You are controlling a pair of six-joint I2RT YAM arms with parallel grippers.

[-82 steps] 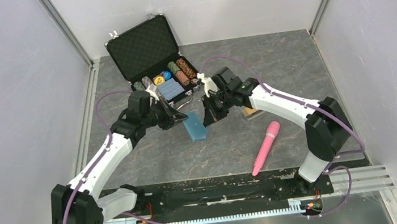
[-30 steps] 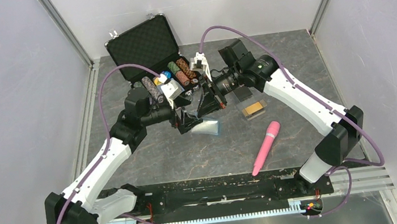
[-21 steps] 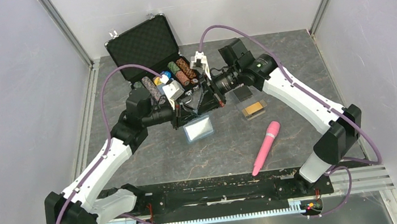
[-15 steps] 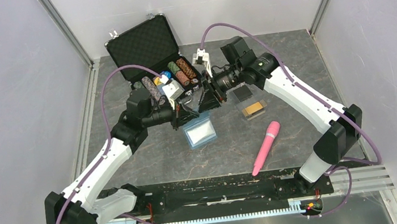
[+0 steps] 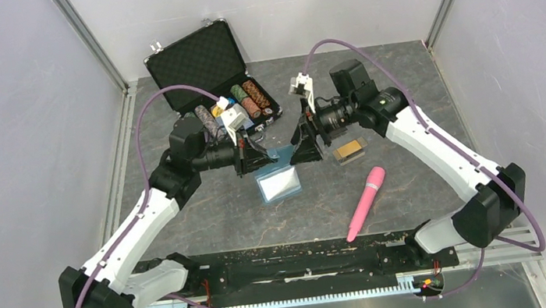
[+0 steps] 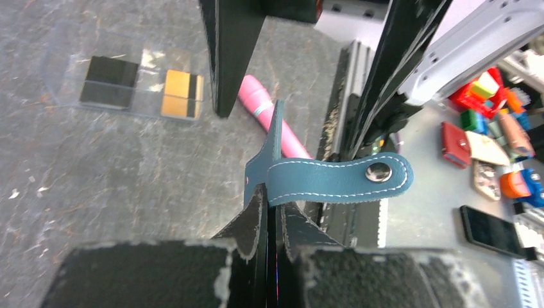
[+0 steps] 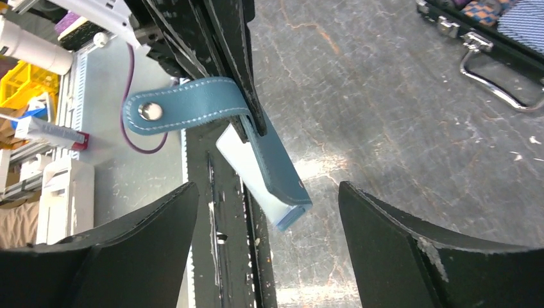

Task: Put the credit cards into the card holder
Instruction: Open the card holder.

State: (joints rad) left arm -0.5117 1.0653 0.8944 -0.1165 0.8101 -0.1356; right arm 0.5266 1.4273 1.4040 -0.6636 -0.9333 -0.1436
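Note:
The teal card holder hangs open above the table, its light blue inside facing up. My left gripper is shut on its upper flap. In the left wrist view the snap strap curls to the right just past my shut left gripper. My right gripper stands open to the right of the holder, not touching it. In the right wrist view the card holder hangs ahead of the wide-apart right gripper. The credit cards, one black and one gold, lie in a clear box.
An open black briefcase with poker chips stands at the back left, its handle close to the grippers. A pink cylinder lies near the front right. Metal-framed walls bound the table on both sides.
My left gripper stayed shut on the holder's flap. My right gripper opened, let go of the holder and drew back to the right. The holder now hangs open from the left gripper alone.

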